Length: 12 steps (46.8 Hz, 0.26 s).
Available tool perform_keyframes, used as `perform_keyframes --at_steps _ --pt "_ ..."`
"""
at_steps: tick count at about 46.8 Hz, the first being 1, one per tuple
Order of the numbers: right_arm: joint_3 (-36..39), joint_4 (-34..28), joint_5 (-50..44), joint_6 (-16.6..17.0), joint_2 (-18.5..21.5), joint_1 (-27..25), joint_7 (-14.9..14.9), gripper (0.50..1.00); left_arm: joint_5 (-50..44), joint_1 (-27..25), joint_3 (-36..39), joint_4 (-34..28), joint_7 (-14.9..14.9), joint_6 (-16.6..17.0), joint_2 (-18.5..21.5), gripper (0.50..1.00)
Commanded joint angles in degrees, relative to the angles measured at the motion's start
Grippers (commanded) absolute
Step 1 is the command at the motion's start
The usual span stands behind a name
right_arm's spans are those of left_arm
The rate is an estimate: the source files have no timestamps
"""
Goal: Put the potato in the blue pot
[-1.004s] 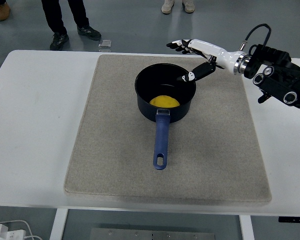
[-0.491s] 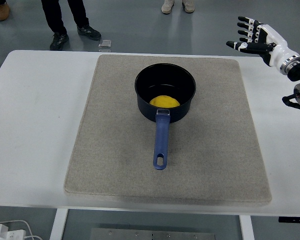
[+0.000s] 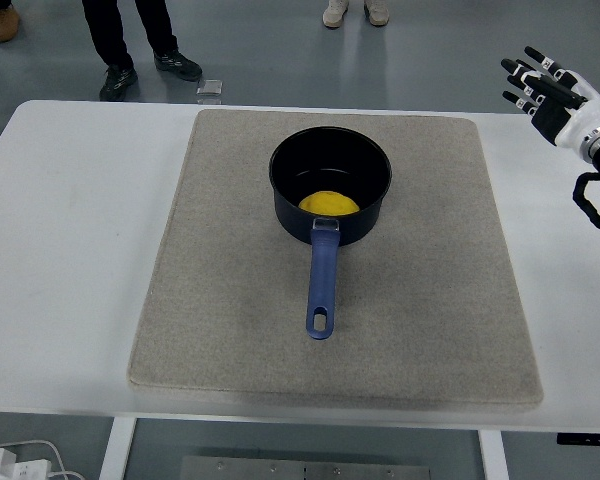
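Grey mat (image 3: 220, 290) under blue pot (image 3: 330, 185) with potato (image 3: 329, 203) inside.

right hand (image 3: 552, 92) | withdrawn from blue pot (image 3: 330, 185) to right edge | fingers spread

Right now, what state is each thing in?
Potato: inside the pot, on its bottom.
Pot: upright on the mat, no lid, handle toward the near edge.
Mat: flat on the table.
Right hand: at the right edge, off the mat, fingers spread, holding nothing.
Left hand: out of view.
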Motion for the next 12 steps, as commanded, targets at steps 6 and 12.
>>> perform_keyframes --at_steps 6,12 --pt "0.1 0.0 0.1 1.0 0.2 -0.3 0.1 0.928 0.0 0.0 0.0 0.0 0.0 0.0 0.0 1.000" --pt "0.1 0.0 0.0 1.1 0.2 -0.3 0.2 0.928 0.0 0.0 0.0 0.0 0.0 0.0 0.0 1.000"
